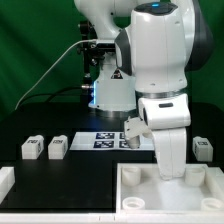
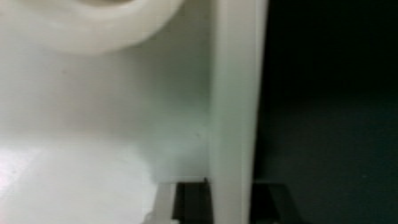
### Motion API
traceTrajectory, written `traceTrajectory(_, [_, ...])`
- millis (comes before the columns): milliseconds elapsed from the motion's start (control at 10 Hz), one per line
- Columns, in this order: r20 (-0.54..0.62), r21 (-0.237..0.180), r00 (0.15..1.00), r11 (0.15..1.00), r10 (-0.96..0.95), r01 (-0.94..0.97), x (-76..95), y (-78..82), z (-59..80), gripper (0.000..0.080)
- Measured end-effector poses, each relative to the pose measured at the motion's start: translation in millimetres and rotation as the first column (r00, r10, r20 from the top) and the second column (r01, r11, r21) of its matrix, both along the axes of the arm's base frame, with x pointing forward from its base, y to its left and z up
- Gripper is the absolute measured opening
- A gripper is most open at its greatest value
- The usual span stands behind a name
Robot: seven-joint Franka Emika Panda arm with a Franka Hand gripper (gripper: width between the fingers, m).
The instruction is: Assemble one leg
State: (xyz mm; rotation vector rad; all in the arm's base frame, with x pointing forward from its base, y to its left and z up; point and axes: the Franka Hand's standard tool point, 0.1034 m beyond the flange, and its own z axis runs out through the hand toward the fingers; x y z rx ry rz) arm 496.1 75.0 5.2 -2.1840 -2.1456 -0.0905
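Cropped by exterior view's bottom edge: tray (image 1: pixel 128 200). Half hidden behind arm (image 1: pixel 160 50): marker board (image 1: pixel 105 140). Cannot tell spread of jaws; wrist view blurred.

Bright, even light falls from overhead in the exterior view. The white arm (image 1: pixel 160 50) gleams, nearly washed out, above the black tabletop (image 1: pixel 70 175), where shadows are faint. A bluish glow (image 1: pixel 94 93) shows behind the arm. The wrist view is badly out of focus, a pale blur against darkness.
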Motion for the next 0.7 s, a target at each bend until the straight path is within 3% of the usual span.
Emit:
traceTrajectory(100, [0.000,0.000,1.000,1.000,-0.001,0.001,0.0,-0.5,-0.1,0.0130])
traceTrajectory(200, [0.000,0.000,1.000,1.000,-0.002,0.002,0.0,-0.7,-0.1,0.0279])
traceTrajectory(300, [0.000,0.000,1.000,1.000,-0.002,0.002,0.0,-1.0,-0.1,0.0279])
traceTrajectory(500, [0.000,0.000,1.000,1.000,-0.003,0.003,0.1,-1.6,-0.1,0.0609])
traceTrajectory(700, [0.000,0.000,1.000,1.000,-0.004,0.004,0.2,-2.0,-0.1,0.0639])
